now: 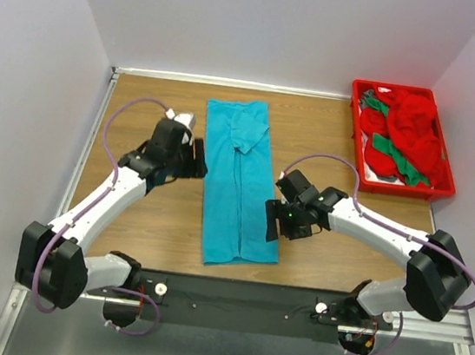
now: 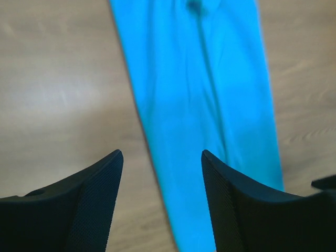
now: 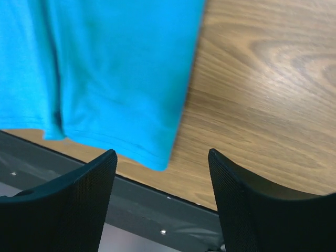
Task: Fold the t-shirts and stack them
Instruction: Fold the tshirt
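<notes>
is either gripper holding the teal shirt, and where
Nothing is held. The left gripper and right gripper are both open and empty, near the teal cloth t-shirt.

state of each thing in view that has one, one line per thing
teal t-shirt: folded into a long strip, flat on the table, unheld
red and green shirts: crumpled in a heap, unfolded
red tray: full of shirts
left gripper: open, empty
right gripper: open, empty

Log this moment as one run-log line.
teal t-shirt: folded into strip, on table | left gripper: open, over its left edge | right gripper: open, over near-right corner | red and green shirts: piled in red tray
</notes>
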`<action>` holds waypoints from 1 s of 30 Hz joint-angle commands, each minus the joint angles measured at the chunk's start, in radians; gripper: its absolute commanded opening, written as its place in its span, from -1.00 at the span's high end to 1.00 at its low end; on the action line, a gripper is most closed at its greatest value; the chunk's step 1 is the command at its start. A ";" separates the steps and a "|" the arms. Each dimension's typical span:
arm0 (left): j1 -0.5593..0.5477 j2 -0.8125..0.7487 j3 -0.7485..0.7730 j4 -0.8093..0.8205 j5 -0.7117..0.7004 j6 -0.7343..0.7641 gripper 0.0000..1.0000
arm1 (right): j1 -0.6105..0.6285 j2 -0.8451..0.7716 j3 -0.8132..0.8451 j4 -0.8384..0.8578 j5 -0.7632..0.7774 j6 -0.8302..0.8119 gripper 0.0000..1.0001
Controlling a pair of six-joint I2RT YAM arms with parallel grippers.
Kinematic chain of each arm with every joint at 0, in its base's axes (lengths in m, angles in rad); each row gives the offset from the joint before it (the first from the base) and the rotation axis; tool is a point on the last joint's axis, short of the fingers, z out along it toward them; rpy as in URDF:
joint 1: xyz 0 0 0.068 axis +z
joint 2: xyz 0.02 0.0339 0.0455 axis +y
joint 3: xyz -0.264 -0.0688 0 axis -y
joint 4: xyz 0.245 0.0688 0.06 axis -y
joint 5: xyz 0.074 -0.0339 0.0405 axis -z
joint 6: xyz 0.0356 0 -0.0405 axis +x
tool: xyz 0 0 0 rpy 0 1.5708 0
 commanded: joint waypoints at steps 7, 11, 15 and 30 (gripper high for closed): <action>-0.202 -0.032 -0.164 -0.141 0.083 -0.171 -0.25 | -0.012 -0.012 -0.129 0.064 -0.112 0.088 -0.25; -0.260 -0.005 -0.175 -0.181 0.061 -0.217 -0.25 | -0.014 -0.013 -0.192 0.128 -0.138 0.129 -0.19; -0.265 -0.008 -0.195 -0.190 0.066 -0.255 -0.25 | -0.015 0.005 -0.220 0.176 -0.170 0.139 -0.11; -0.299 0.029 -0.242 -0.251 0.087 -0.323 -0.23 | -0.015 0.045 -0.249 0.239 -0.164 0.136 0.37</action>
